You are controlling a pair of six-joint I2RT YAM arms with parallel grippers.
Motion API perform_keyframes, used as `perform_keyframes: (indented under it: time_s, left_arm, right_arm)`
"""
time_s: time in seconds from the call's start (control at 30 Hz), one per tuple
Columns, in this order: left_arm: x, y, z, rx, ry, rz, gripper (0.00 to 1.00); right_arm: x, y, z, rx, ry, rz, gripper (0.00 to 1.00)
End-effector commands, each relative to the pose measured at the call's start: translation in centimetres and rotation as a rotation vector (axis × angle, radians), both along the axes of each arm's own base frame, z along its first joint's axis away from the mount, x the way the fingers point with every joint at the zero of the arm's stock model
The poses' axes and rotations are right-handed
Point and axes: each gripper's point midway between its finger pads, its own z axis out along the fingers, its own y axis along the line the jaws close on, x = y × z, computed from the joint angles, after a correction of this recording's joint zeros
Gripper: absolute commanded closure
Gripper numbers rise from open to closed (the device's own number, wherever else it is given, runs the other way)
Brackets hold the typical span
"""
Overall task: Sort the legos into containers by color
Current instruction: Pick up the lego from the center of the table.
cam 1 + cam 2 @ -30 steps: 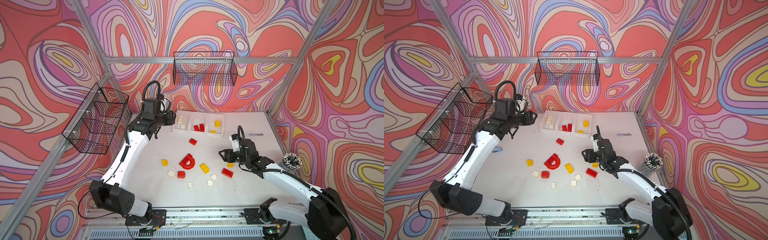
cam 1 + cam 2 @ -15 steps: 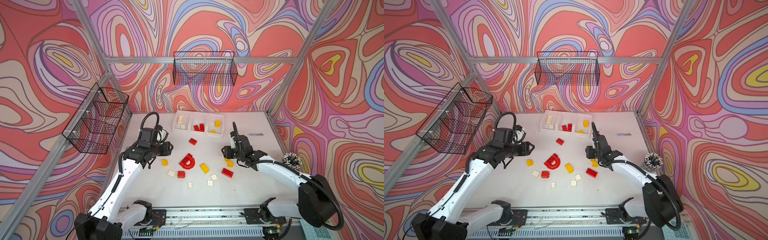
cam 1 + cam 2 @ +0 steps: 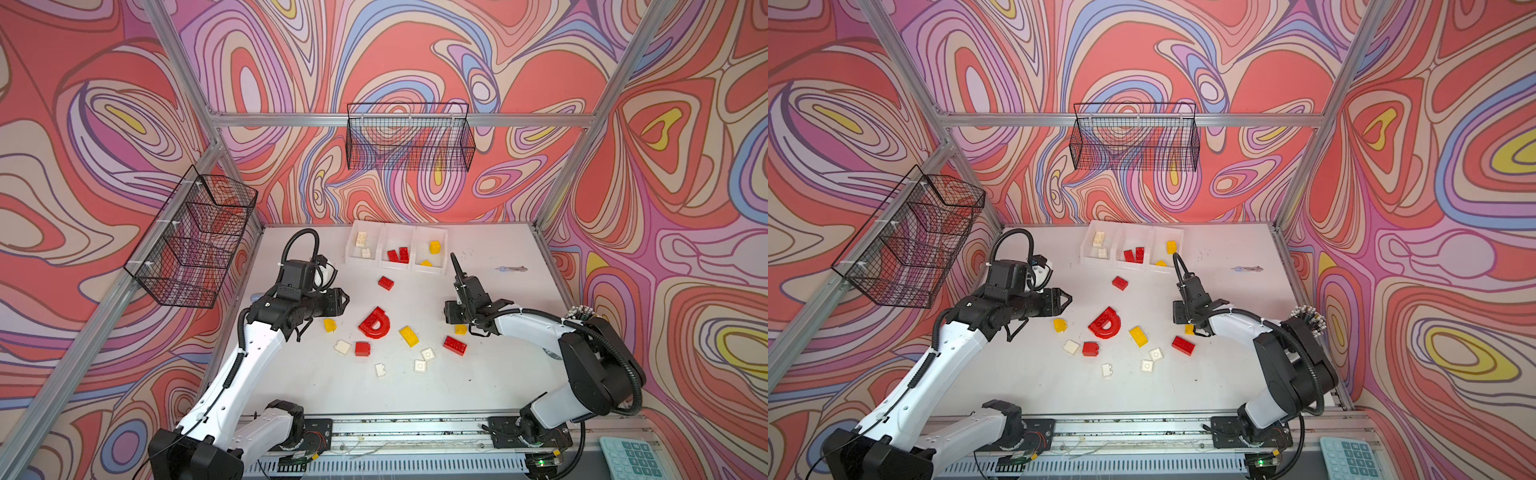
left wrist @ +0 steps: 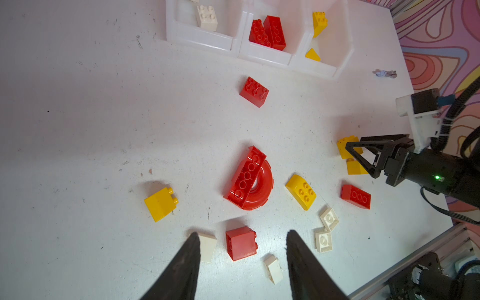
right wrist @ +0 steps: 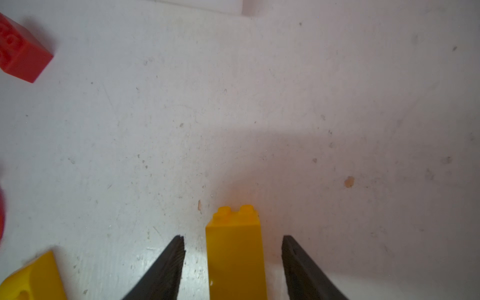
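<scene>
The walls [image 3: 415, 62] were covered all over with a swirling print of red, pink, lilac, blue and yellow loops. Bare aluminium bars [image 3: 399, 120] framed the corners and ran across the far wall. A black wire basket [image 3: 409, 141] hung from that far bar, and a second, tiered wire basket [image 3: 191, 241] hung on the left wall. The table [image 3: 498, 386] was a white board, scuffed and speckled, evenly lit, with only soft shadows. A metal rail [image 3: 415, 428] ran along its near edge. At the right edge stood a bundle of white-tipped pens [image 3: 584, 311], and a pale teal calculator [image 3: 631, 457] lay at the near right corner.
</scene>
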Motion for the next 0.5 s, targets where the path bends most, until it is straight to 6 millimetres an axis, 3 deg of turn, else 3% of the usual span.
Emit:
perform_keyframes:
  time_s: [0.0,0.2,0.47]
  left_arm:
    - [-0.2,0.0,0.1,0.001,-0.009,0.001,0.46]
    - [-0.3,0.0,0.1,0.001,-0.011,-0.001,0.47]
    - [-0.3,-0.2,0.0,0.010,-0.006,-0.007,0.47]
  right_arm:
    - [0.3,0.0,-0.4,-0.004,-0.004,-0.015,0.40]
    - [0.6,-0.3,-1.4,-0.032,0.017,-0.031,0.47]
    - [0.7,-0.3,-1.4,-0.041,0.020,-0.034,0.65]
